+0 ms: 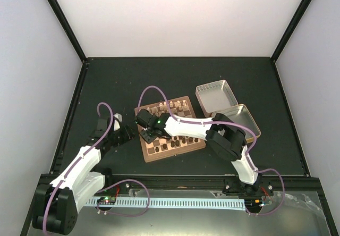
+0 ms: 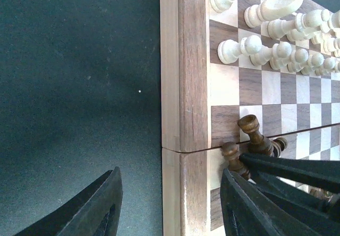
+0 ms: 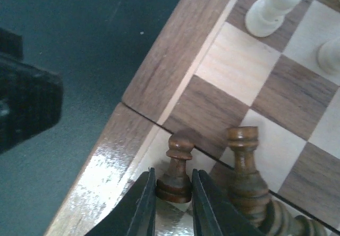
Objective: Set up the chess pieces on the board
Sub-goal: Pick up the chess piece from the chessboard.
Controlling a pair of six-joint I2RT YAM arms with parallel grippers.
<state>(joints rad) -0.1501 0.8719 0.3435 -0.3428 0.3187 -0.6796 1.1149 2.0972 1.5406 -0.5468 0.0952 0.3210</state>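
Board (image 1: 172, 154) sits mid-bench (image 1: 133, 82), turned slightly, with two metal tin halves (image 1: 217, 95) just to its right. It is wood, with a light/dark brown chequer and a brown rim with a paler strip on the outside. A seam crosses the rim and squares about halfway between the near and far edges.

Pale pieces (image 2: 265, 31) are cream turned wood, mostly ball-topped and with bases filling most of a square's width. They stand upright in two rows along the far edge. The squares between them and the seam show bare in the left wrist view.

Dark pieces are on the near half, a few of them bunched close by the left rim just near-side of the seam. Count isn't readable from the top view.

Right arm reaches across the board to its left edge. Right jaws are pinching a dark pawn (image 3: 177, 164) low on its body, one finger (image 3: 144, 207) on each side. The pawn is upright over the pale square against the left rim, just on the near side of the seam. Can't tell whether its base is seated or just clear of the square. A taller dark piece (image 3: 243, 159) stands just right of it, apart from the fingers.

Left jaws are spread wide and hold nothing. They sit at the board's left edge, one finger (image 2: 90, 209) over bare bench and the other (image 2: 241, 204) over the near-left squares. Height above the surface isn't readable.
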